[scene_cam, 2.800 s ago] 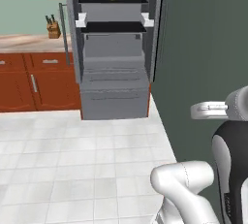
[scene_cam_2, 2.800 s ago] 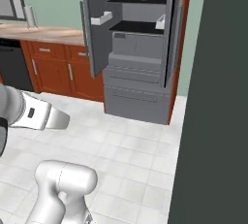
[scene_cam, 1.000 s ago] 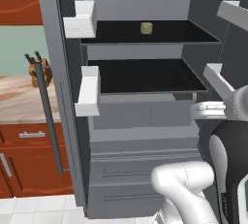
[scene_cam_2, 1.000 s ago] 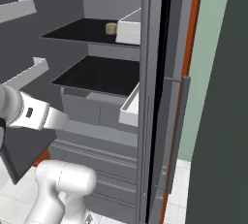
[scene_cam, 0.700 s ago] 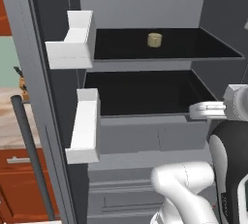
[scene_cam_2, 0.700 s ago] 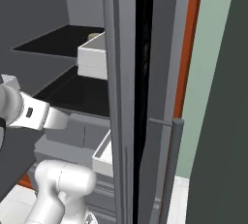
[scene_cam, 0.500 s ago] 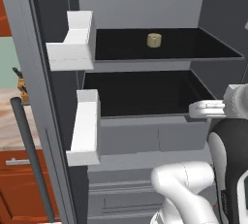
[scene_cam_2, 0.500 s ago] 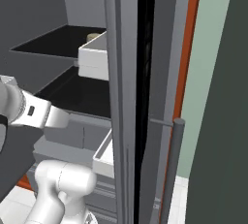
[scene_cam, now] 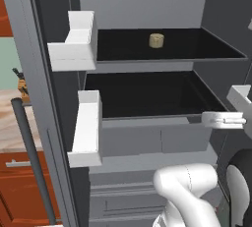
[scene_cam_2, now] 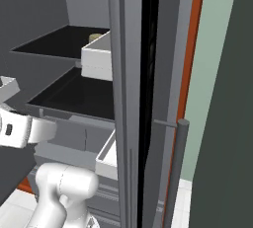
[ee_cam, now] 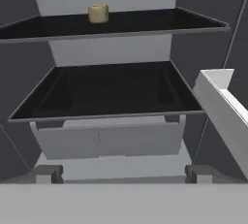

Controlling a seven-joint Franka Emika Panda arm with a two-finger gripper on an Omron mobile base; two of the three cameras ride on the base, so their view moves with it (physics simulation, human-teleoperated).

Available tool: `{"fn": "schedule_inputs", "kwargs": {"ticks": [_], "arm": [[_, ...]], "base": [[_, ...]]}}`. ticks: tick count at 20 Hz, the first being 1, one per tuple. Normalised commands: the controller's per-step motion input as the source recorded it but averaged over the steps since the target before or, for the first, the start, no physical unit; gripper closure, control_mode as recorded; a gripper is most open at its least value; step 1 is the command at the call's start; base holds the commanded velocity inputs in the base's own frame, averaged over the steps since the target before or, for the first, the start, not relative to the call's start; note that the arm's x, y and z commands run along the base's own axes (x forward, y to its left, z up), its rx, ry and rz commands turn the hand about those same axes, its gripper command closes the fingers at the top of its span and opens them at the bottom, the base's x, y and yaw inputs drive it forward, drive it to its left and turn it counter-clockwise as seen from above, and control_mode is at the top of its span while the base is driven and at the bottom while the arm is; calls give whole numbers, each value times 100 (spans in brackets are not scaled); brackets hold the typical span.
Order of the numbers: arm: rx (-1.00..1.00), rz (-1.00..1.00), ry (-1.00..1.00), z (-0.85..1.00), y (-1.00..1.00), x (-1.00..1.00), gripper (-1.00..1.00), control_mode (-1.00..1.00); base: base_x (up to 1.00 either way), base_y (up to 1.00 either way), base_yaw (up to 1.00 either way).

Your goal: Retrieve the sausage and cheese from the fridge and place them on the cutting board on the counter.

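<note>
Gripper (ee_cam: 121,174) tips barely visible; cheese (scene_cam: 156,40) partly door-bin-hidden rightward.

The base now stands close up to the open fridge (scene_cam: 147,137), where 2.8 s ago it sat well back on the tiled floor. The shelves loom large, the cheese (scene_cam: 156,40) sits nearer, and the counter (scene_cam: 10,123) slips leftward.

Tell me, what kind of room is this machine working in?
Most likely a home kitchen. An open grey fridge with dark shelves holds a pale cheese; beside it are a marbled counter over reddish wooden cabinets.
</note>
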Motion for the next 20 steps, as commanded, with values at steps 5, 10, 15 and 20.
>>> {"fn": "schedule_inputs", "kwargs": {"ticks": [5,10,15,20], "arm": [[-3,0,-61,79,19,-30,-100,-100],[0,0,-31,79,7,25,-100,-100],[0,0,-7,36,10,67,-100,-100],[0,0,3,19,21,42,-100,-100]], "base": [[0,0,0],[0,0,0],[0,0,0],[0,0,0]]}}
